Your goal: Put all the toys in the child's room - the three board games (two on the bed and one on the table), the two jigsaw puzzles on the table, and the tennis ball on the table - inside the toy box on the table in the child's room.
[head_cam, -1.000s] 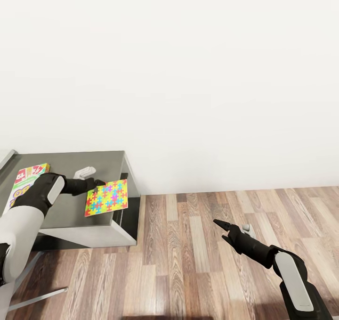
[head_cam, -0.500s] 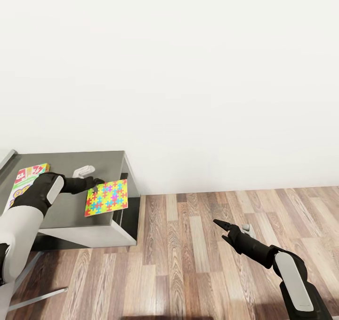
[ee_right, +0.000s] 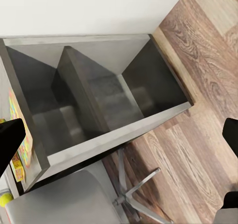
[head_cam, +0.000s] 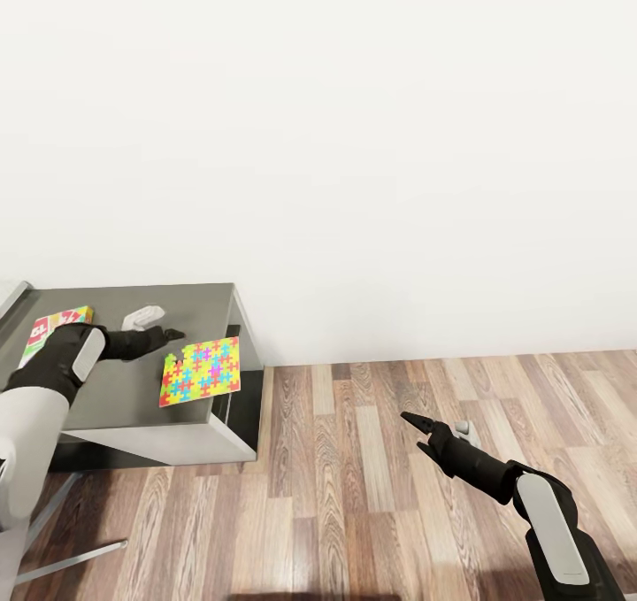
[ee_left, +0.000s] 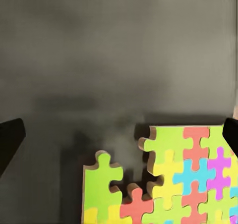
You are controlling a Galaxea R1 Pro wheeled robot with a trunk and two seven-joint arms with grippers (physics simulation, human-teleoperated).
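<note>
White wall fills most of my head view, with wood-plank floor [head_cam: 372, 486] below it. At the lower left stands a bench [head_cam: 124, 406] with a dark grey top, and my right wrist view looks into its open side compartments. One jigsaw puzzle [head_cam: 200, 371] lies flat on the bench top near its right edge. My left claw [head_cam: 171, 333] hovers just beside the puzzle's upper left corner, apart from it; in my left wrist view the dark fingertips [ee_left: 10, 140] stand wide apart at either edge, with nothing between them but the grey top and that puzzle corner. A board game [head_cam: 55, 325] with a white, red and yellow cover lies further left, partly behind my arm. My right claw [head_cam: 418, 426] hangs over the floor, spread open and holding nothing.
</note>
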